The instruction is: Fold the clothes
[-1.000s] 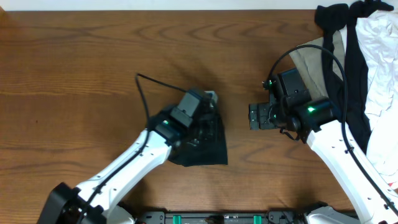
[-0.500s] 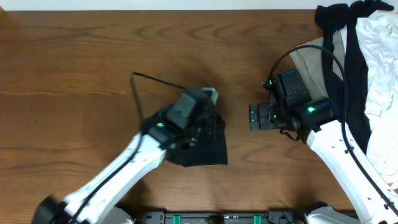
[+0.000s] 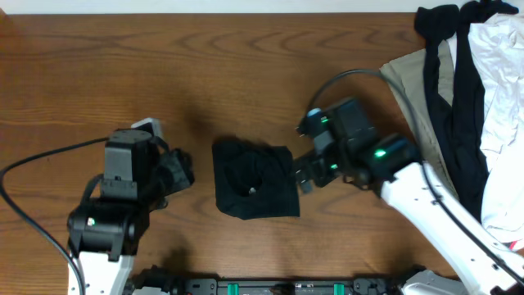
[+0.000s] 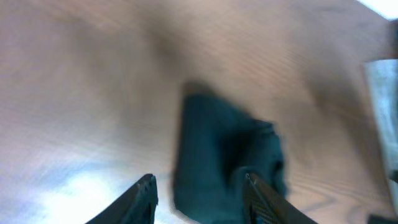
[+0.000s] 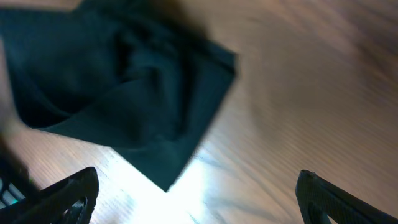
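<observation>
The clothes, a black T-shirt (image 3: pixel 254 182), lie folded into a small square packet on the wooden table (image 3: pixel 123 74), near the front edge. My left gripper (image 3: pixel 182 170) is open, a short way left of the packet and not touching it. In the left wrist view, blurred by motion, the black T-shirt (image 4: pixel 224 155) shows ahead of the open left gripper (image 4: pixel 200 190), which holds nothing. My right gripper (image 3: pixel 300 172) sits at the packet's right edge, wide open. In the right wrist view, a corner of the T-shirt (image 5: pixel 124 81) lies ahead of the right gripper (image 5: pixel 196 183).
A heap of garments fills the back right corner: a beige garment (image 3: pixel 413 82), a white garment (image 3: pixel 501 65) and a dark strip of cloth (image 3: pixel 468 106) across them. The right arm's cable (image 3: pixel 360 74) arcs above the table.
My left gripper has let go of the T-shirt, opened and pulled back to the left. My right arm has swung left, up to the packet's right edge.
</observation>
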